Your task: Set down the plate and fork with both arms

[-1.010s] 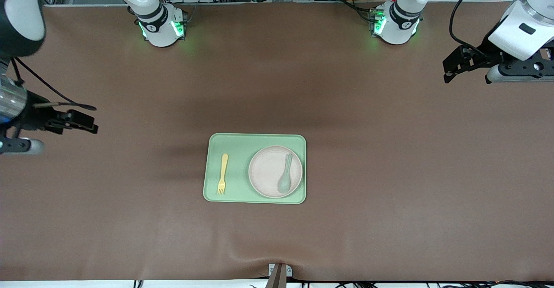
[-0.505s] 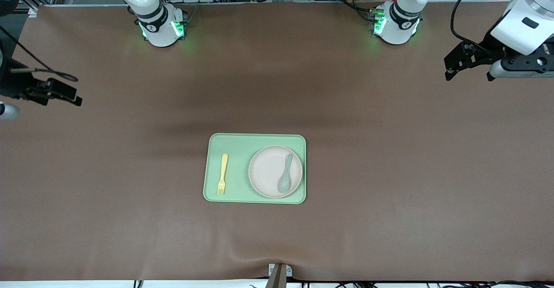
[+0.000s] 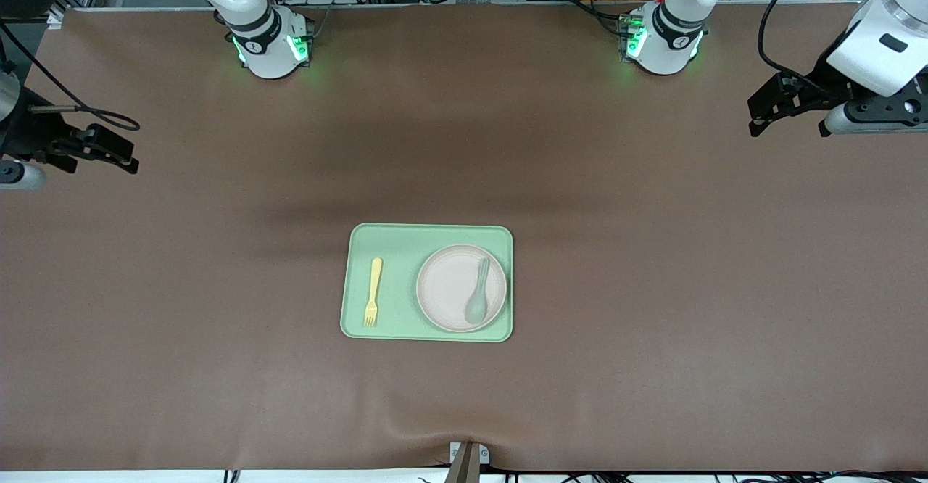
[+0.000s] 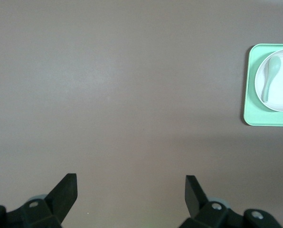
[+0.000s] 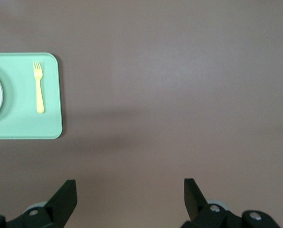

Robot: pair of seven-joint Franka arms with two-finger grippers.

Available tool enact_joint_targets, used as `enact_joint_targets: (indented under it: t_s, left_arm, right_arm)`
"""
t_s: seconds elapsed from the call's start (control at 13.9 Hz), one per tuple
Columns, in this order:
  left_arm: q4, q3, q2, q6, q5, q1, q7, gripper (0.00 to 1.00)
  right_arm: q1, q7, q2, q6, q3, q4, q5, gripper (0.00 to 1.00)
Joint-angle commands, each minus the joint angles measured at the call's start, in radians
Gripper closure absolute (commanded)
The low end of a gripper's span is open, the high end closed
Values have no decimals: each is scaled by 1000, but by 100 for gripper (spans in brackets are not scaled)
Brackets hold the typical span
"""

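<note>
Brown surface carries a tray with plate and fork; left pincer and right pincer hover apart, empty.

The left gripper is held high over the table's left-arm end, its black fingers spread wide apart and nothing gripped between them. The right gripper is raised over the right-arm end, its fingers likewise parted and empty. Both white arms are extended outward from their green-lit bases.
</note>
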Motion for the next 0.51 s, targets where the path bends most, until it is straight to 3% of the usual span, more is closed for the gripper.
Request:
enact_joint_targets:
  t_s: [0.0, 0.43]
  left_arm:
    - [2, -3, 1, -11, 21, 4, -19, 0]
    - [2, -1, 1, -17, 33, 9, -21, 0]
  right_arm:
    - [-14, -17, 57, -46, 3, 120, -24, 0]
    - [-10, -12, 48, -75, 6, 115, -18, 0]
